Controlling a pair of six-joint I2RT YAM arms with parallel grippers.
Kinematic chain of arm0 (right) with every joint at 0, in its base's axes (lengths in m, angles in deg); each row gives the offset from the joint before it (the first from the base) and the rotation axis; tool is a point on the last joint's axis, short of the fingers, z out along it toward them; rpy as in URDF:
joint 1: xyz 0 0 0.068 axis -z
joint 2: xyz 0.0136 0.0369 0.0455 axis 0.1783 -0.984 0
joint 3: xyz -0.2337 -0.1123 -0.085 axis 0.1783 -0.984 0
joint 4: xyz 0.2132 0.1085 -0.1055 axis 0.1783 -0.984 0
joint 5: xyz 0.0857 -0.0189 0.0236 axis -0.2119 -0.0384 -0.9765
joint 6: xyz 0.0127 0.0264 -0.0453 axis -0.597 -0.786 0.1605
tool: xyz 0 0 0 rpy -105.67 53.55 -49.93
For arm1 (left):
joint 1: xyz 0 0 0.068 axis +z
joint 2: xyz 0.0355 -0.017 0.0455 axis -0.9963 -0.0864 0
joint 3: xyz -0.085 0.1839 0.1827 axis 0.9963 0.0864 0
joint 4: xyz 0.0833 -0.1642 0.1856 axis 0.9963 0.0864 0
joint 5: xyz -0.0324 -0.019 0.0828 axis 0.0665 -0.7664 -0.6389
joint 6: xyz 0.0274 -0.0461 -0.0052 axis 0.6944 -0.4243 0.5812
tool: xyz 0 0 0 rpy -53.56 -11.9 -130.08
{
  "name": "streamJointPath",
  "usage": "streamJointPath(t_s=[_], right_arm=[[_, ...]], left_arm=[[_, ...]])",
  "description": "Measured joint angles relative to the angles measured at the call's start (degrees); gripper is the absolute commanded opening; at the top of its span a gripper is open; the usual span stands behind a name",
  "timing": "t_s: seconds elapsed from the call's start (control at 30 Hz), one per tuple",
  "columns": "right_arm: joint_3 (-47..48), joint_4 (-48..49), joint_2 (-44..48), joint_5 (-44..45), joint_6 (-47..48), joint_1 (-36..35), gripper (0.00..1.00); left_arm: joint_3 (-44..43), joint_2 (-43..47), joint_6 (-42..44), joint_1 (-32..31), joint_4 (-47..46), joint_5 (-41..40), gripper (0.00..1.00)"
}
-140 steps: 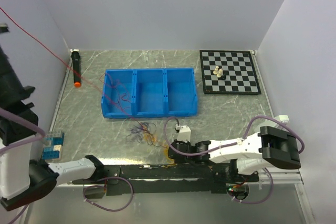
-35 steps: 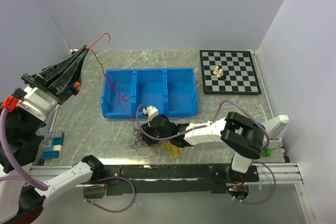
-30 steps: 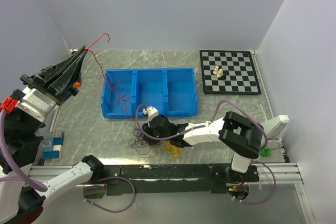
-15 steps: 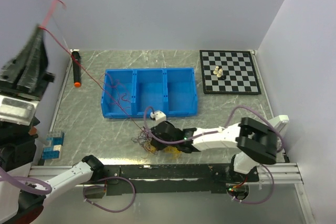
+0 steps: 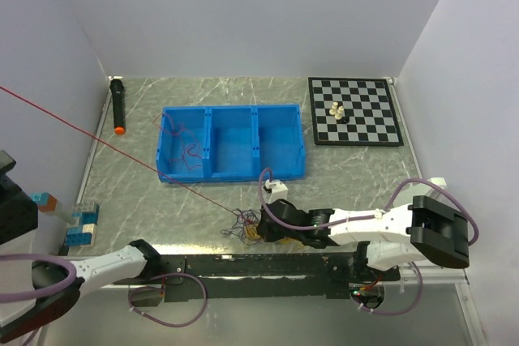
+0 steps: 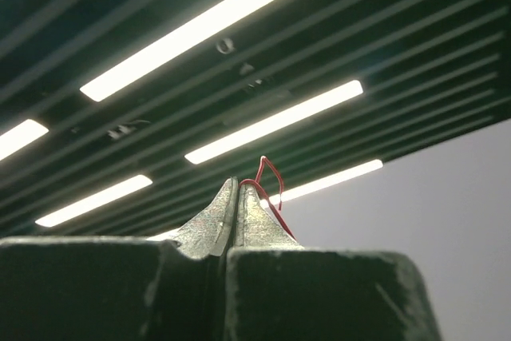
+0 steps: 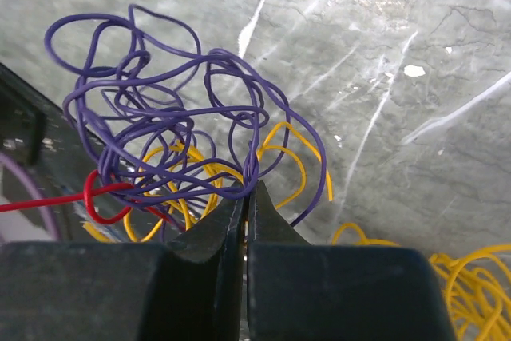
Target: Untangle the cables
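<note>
We see the cables (image 5: 243,228) bunched in a small tangle on the bench (image 5: 357,176), near its front edge, in front of the blue tray (image 5: 235,174) and right against the right arm's wrist. The right tool (image 7: 246,189) is pressed together, pinching a few purple strands (image 7: 160,109) at the bottom of the purple clump. Yellow strands (image 7: 289,153) loop through and under the purple, with more yellow at the lower right of the right wrist view. A red wire (image 5: 122,152) runs taut out of the tangle, up and left over the bench, past the tray's front left corner and off the left edge of the top view. In the right wrist view its loop hooks around purple strands on the clump's left side. The left tool (image 6: 236,189) is outside the top view and points up at ceiling lights. Its fingers are pressed together, pinching the red wire, whose short curled end sticks out past the tips. A few loose wires (image 5: 185,150), red and purple, lie in the tray's left compartment. A chessboard (image 5: 354,111) with a few pieces sits at the right rear, a black marker (image 5: 118,107) with an orange tip at the left rear, and blue blocks (image 5: 81,224) at the left front.
</note>
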Motion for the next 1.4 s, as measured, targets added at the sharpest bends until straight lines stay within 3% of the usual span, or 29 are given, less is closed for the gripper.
streamJointPath(t_s=[0.23, 0.3, 0.5, 0.63, 0.87, 1.4], right_arm=[[-2.23, -0.87, 1.05, 0.96, -2.84, -0.02, 0.00], [-2.86, -2.58, 0.37, 1.05, -3.19, -0.02, 0.00], [-2.89, -3.45, -0.37, 1.31, -4.52, -0.09, 0.00], [-2.89, -3.43, -0.35, 1.66, -4.52, -0.39, 0.00], [-2.89, -3.43, -0.35, 2.64, -4.42, -1.36, 0.00], [-2.99, -3.45, 0.70, 3.54, -4.02, -3.72, 0.00]], left_arm=[[-20.39, -14.58, 9.68, 0.00, -4.00, 4.37, 0.01], [-22.40, -16.33, 12.20, 0.00, -5.44, 7.48, 0.01], [-17.68, -14.14, 16.76, 0.00, -8.31, 14.43, 0.01], [-16.46, -13.03, 16.59, 0.00, -9.70, 13.81, 0.01], [-3.52, -7.06, 14.71, 0.00, -11.37, 11.54, 0.01], [-3.82, -12.70, 13.94, 0.00, -14.32, 3.80, 0.02]])
